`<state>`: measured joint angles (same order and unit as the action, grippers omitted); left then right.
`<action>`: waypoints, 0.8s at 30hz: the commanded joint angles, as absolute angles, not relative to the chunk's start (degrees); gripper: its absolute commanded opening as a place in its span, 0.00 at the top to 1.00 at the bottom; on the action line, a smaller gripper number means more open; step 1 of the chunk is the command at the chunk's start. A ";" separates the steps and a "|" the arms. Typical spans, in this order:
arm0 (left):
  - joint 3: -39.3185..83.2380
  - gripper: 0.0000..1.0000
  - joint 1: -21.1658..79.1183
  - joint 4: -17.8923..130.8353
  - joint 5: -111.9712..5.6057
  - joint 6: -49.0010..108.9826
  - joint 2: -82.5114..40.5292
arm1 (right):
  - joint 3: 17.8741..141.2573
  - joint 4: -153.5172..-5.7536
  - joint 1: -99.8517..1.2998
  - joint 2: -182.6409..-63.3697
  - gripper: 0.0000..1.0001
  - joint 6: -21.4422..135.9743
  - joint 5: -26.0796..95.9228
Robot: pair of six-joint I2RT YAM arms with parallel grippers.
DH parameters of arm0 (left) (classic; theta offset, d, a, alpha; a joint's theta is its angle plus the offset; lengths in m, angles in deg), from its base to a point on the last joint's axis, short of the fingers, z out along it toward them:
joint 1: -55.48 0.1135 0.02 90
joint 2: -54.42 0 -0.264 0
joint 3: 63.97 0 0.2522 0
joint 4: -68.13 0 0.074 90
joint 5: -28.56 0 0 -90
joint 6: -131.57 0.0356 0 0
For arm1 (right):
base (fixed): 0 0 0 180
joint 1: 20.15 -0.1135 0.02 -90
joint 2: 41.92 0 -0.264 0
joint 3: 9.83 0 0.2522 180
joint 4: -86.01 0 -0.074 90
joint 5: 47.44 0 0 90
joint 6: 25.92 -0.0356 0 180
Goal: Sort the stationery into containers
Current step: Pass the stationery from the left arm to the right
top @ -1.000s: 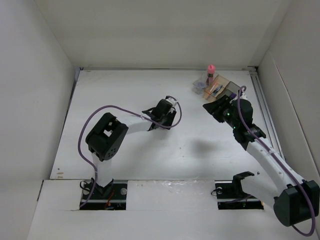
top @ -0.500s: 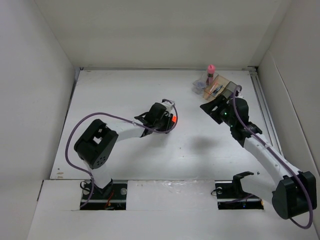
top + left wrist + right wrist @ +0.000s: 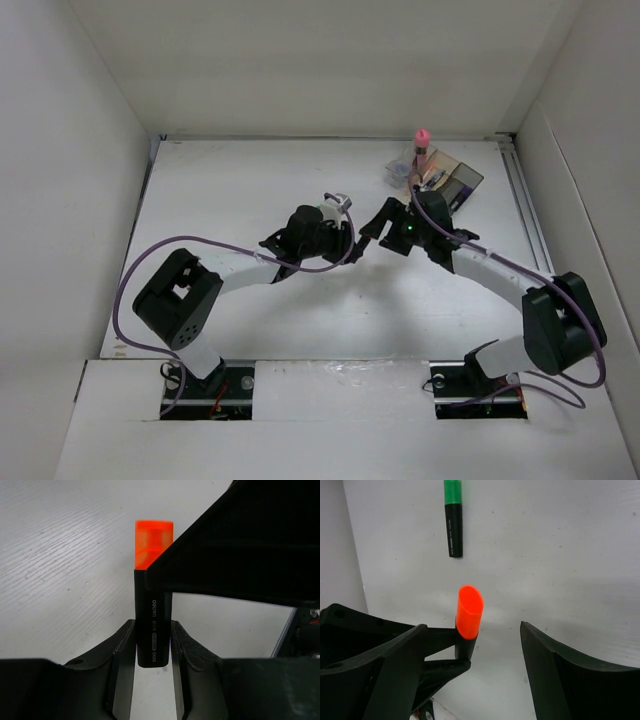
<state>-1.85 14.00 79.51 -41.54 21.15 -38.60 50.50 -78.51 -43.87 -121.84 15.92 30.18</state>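
Stationery in view comes to two markers, a few pens and one pink-capped bottle (image 3: 421, 143), plus one divided tray (image 3: 463, 181) at the far right of the bench (image 3: 230, 180). The orange marker (image 3: 152, 615) is over the middle of the bench. The left claw (image 3: 152, 630) is narrowed onto its black barrel, and the orange cap sticks out ahead of the fingers. The green marker (image 3: 453, 520) lies flat on the bench, apart from the orange one. The right claw (image 3: 472, 626) is spread wide, with the orange cap between its two fingers. There is clear space on one side, but I cannot tell whether the other finger touches the barrel. The bottle stands at the tray's far edge.

A second ago the right claw was just in front of the tray. It has since swung to the centre to meet the left claw, and its jaws have spread wider. The left claw has narrowed and shifted slightly nearer.
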 commanded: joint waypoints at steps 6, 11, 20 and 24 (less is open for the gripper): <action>-3.09 1.00 13.99 88.90 -36.75 19.51 -38.05 | 54.12 -83.39 -46.25 -125.24 0.32 15.04 30.96; -3.80 0.93 13.99 89.61 -36.75 18.89 -38.57 | 54.12 -83.39 -46.25 -125.77 0.78 13.19 31.49; -7.31 0.38 13.99 90.23 -36.22 19.42 -29.90 | 61.05 -77.69 -41.87 -124.63 0.96 13.80 39.83; -8.37 0.28 13.99 89.97 -37.44 19.42 -25.92 | 67.28 -71.81 -34.58 -125.85 0.96 14.33 51.85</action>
<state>-7.99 14.05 86.86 -37.50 18.98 -30.47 61.30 -75.08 -39.22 -126.08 13.51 40.50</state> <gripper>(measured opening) 0.715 0.278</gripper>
